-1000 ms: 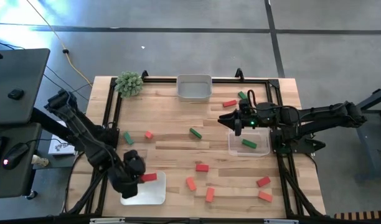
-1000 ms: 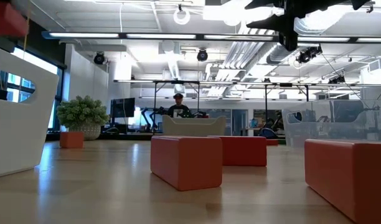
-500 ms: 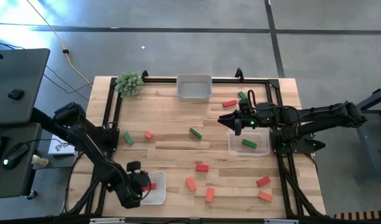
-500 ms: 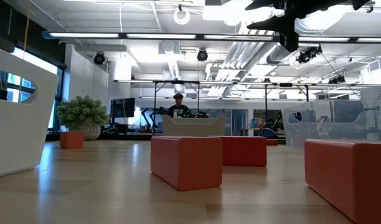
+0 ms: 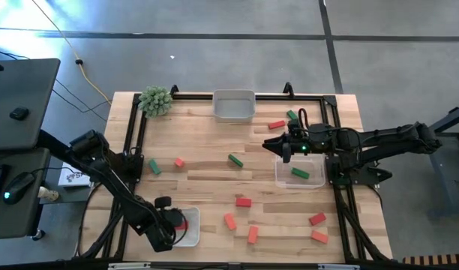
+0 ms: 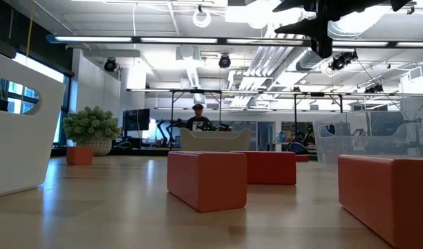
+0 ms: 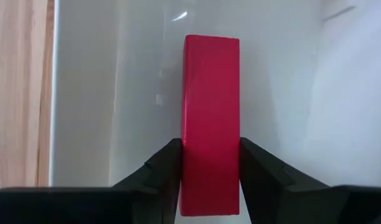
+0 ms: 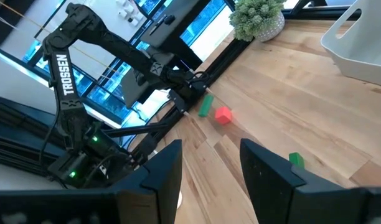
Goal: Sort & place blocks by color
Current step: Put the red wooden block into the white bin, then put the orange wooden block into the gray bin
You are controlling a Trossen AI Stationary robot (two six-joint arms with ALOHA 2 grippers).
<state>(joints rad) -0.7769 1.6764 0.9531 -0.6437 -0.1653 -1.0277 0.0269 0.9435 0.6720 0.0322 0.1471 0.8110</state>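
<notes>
A: At the left front corner of the worktop (image 5: pixel 207 180), your left hand (image 7: pixel 209 168) sits low in the white tray (image 5: pixel 190 234), both fingers (image 7: pixel 162 171) pressed on a red block (image 7: pixel 209 124). The block lies on the tray floor, still gripped.

B: Rest of the blocks, left to right?

A: Near the left edge, a green block (image 5: pixel 154 166) with a small red block (image 5: pixel 179 162) just beside it. The plant ball (image 5: pixel 156 100) is at the back left corner. Mid-worktop you've got a tilted green block (image 5: pixel 235 160); nearer the front, a red one (image 5: pixel 243 202) and two orange-coral blocks (image 5: pixel 230 221) (image 5: pixel 253 235). The back tray (image 5: pixel 234 106) is at centre back.

B: Right side?

A: Your right hand (image 5: pixel 274 145) hovers above the worktop at the left edge of the clear tray (image 5: pixel 316 181), jaws partly apart, nothing between them. One green block (image 5: pixel 300 173) lies inside that tray. Behind the hand, a red block (image 5: pixel 276 125) and a green one (image 5: pixel 292 115) lie near the back rail. Two more orange-coral blocks (image 5: pixel 316 219) (image 5: pixel 319 237) are at the right front.

B: Low view?

A: Orange-coral blocks up close, and a person (image 6: pixel 197 119) far back in the room.
</notes>
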